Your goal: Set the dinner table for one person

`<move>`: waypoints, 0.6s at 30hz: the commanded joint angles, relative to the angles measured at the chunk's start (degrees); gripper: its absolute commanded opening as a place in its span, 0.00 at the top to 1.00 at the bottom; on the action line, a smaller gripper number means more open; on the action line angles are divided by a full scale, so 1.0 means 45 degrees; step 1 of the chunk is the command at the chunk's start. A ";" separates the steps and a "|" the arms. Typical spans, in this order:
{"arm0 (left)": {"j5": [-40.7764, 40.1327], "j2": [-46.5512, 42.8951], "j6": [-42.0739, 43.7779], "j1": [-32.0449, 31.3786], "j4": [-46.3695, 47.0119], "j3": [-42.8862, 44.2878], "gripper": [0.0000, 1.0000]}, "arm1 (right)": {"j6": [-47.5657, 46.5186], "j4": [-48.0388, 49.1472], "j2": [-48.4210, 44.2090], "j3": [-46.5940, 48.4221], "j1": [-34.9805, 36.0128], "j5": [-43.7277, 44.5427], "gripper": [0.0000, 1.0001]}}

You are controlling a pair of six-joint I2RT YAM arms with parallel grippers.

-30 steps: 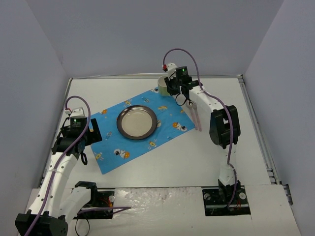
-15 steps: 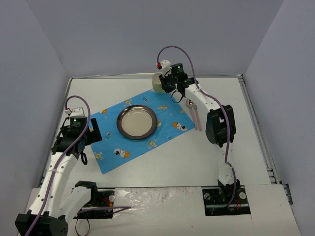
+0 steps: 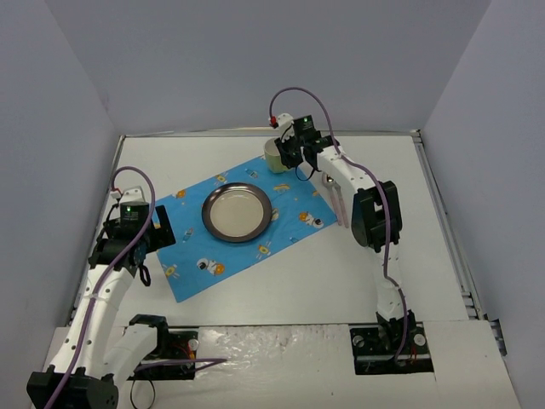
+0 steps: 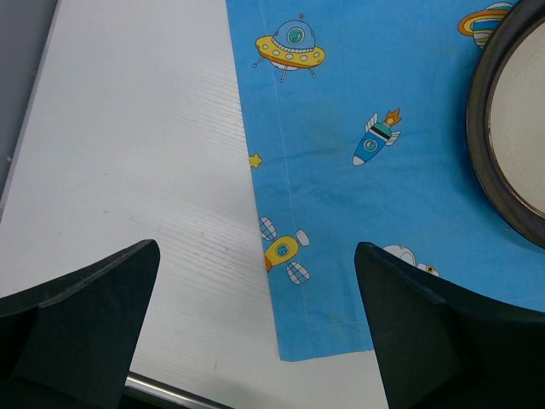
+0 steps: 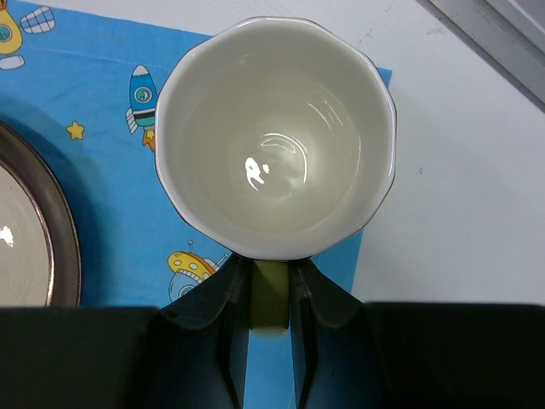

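The dinner table (image 3: 298, 273) is a white top carrying a blue cartoon-print placemat (image 3: 243, 223). A round metal plate (image 3: 237, 213) lies in the middle of the mat. My right gripper (image 3: 287, 153) is shut on the olive handle (image 5: 271, 298) of a cream cup (image 5: 277, 145). It holds the cup upright over the mat's far right corner, and whether the cup touches the cloth I cannot tell. My left gripper (image 3: 157, 234) hovers open and empty over the mat's near left corner (image 4: 285, 354), its fingers (image 4: 77, 324) wide apart.
A pink-handled utensil (image 3: 340, 203) lies on the table just right of the placemat. Metal edge strips (image 3: 451, 230) border the tabletop, and one (image 4: 170, 394) passes under my left gripper. Grey walls enclose the table on three sides.
My right arm has moved slightly left with the cup, keeping it over the placemat's far corner. The left arm has not moved.
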 commanded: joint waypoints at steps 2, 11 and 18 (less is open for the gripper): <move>-0.0126 -0.0069 0.0094 0.0094 0.0424 0.0380 0.03 | -0.0013 0.1268 -0.0262 0.1332 0.0111 0.0167 1.00; -0.0159 -0.0115 0.0094 0.0102 0.0435 0.0369 0.03 | 0.0145 0.1040 0.0066 0.1397 0.0071 0.0081 1.00; -0.0101 -0.0020 0.0074 0.0152 0.0444 0.0361 0.03 | 0.0195 0.0950 0.0110 0.1226 0.0040 0.0108 0.96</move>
